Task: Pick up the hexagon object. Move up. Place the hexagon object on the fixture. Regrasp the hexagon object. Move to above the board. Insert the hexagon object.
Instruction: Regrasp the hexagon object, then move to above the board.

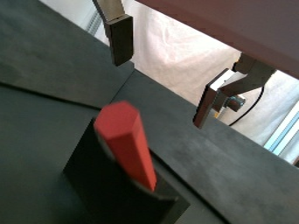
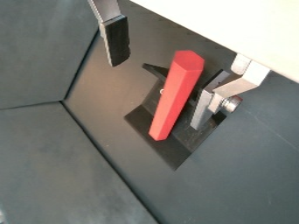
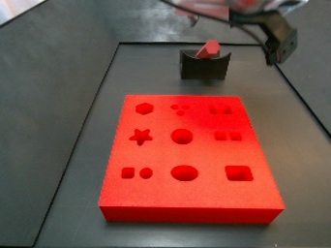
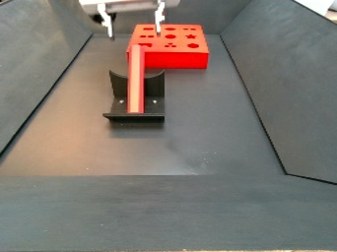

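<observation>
Pincer (jaws apart) hangs above the hexagon object.

Hexagon object leaning on fixture; tool above, apart; board behind.

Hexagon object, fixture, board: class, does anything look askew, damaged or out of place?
Nothing stands out. The hexagon object rests tilted on the fixture, leaning as the fixture holds it. The open gripper hovers above it, holding nothing. The board lies flat and looks intact.

The tool hangs spread above the hexagon object leaning in the fixture, floor bare around.
</observation>
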